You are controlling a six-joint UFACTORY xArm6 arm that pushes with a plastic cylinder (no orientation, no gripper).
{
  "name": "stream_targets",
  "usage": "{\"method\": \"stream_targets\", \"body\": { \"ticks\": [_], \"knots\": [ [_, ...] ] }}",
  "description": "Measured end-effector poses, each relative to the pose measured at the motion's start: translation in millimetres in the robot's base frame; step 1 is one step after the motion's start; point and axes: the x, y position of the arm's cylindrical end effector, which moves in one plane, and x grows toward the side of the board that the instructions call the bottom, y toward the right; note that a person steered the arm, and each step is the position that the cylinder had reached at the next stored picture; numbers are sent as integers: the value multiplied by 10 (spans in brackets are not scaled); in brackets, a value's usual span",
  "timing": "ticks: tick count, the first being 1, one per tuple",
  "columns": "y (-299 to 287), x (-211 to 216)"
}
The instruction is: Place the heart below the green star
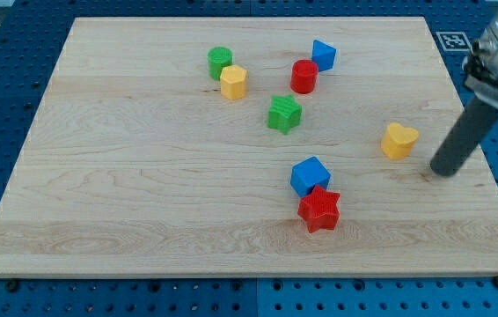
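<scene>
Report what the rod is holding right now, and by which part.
Nothing is held. My tip rests on the board to the view's right of the yellow heart, apart from it, touching no block.

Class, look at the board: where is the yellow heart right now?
The yellow heart lies at the view's right, level with the board's middle, just left of my tip and well to the right of the green star.

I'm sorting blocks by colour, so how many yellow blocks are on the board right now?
2. A yellow block sits near the view's top, touching the green cylinder. The yellow heart lies at the view's right, just left of my tip. None looks hidden.
</scene>
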Motion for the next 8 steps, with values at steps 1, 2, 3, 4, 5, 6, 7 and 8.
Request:
{"method": "stream_targets", "body": {
  "ticks": [1,2,3,4,5,6,7,8],
  "knots": [
    [45,-89],
    [55,-177],
    [55,-418],
    [74,-402],
    [83,-214],
    [65,-206],
    [25,-206],
    [-133,-206]
  ]
}}
